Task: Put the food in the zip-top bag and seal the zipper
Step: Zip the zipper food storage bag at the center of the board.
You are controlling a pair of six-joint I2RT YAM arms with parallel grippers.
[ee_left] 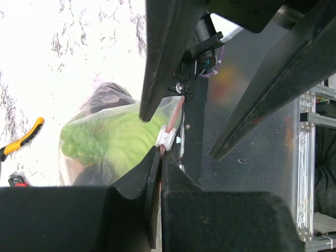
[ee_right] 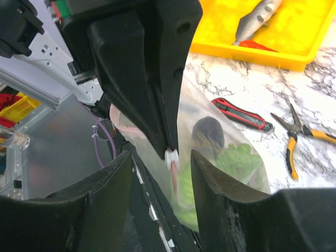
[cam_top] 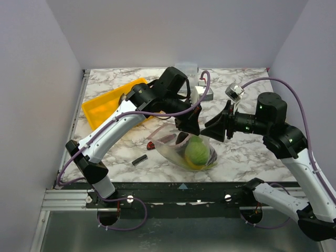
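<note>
- The marble table [cam_top: 247, 152] carries the bag [cam_top: 173, 152] near its middle, toward the front edge.
- The yellow tray [cam_top: 102, 107] lies well apart from the bag, on the far left.
- The bag is clear and crinkled. Its bottom rests on the table and its mouth is lifted.
- The left gripper [ee_left: 161, 155] is clenched on the bag's mouth edge, right at the white slider [ee_right: 171, 156].
- The right gripper [ee_right: 161, 163] is released. Its jaws stand apart on either side of the bag's mouth edge, touching nothing.
- A green cabbage [cam_top: 197, 150] fills the lower part of the bag.
- A dark purple eggplant [ee_right: 207, 134] sits inside the bag, against the cabbage.
- A grey fish [ee_right: 260, 18] lies in the tray, outside the bag.
- Yellow-handled pliers [ee_right: 302, 134] lie on the table near the bag.
- A red-handled knife [ee_right: 241, 115] lies just beside the bag, on its tray side.
- The pink zipper [ee_right: 173, 178] hangs down from the slider. Whether it is sealed cannot be told.
</note>
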